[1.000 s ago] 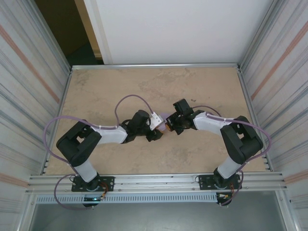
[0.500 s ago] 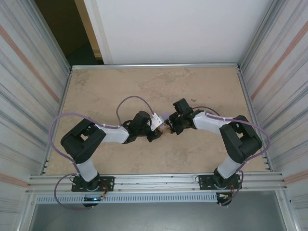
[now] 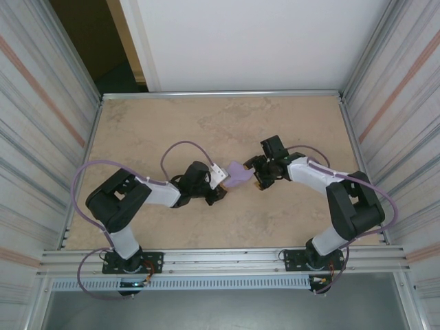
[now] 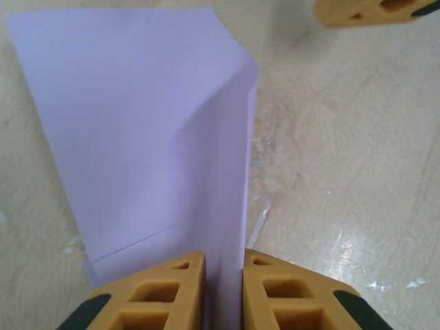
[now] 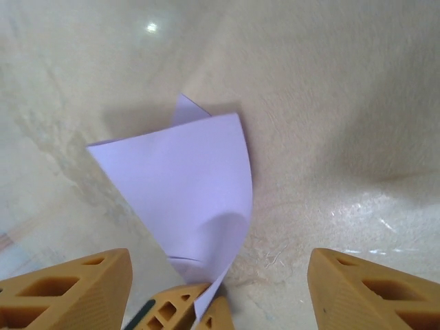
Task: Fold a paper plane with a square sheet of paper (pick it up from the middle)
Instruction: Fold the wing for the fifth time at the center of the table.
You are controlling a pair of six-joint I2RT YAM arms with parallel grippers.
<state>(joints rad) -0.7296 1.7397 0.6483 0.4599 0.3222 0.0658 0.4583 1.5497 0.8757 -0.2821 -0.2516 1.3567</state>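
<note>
The square sheet of paper (image 4: 137, 124) is lavender, creased and bent upward, and stands partly off the table. My left gripper (image 4: 223, 265) is shut on its near folded edge, with the yellow fingers (image 4: 161, 289) pressed to both sides. From above, the sheet of paper (image 3: 238, 175) lies between the left gripper (image 3: 224, 180) and the right gripper (image 3: 258, 177). The right gripper (image 5: 220, 265) is open, its fingers (image 5: 75, 285) wide apart and clear of the paper (image 5: 185, 175). The left gripper's fingertips (image 5: 180, 309) pinch the paper's lower corner. No finished paper plane shape shows.
The beige tabletop (image 3: 151, 130) is bounded by a metal rail at the back (image 3: 220, 94) and corrugated walls on both sides. One right fingertip (image 4: 375, 10) shows at the top of the left wrist view. Purple cables loop over both arms.
The right gripper opened, let go of the paper and drew back to the right. The left gripper closed on the paper, which now shows between the two grippers.
</note>
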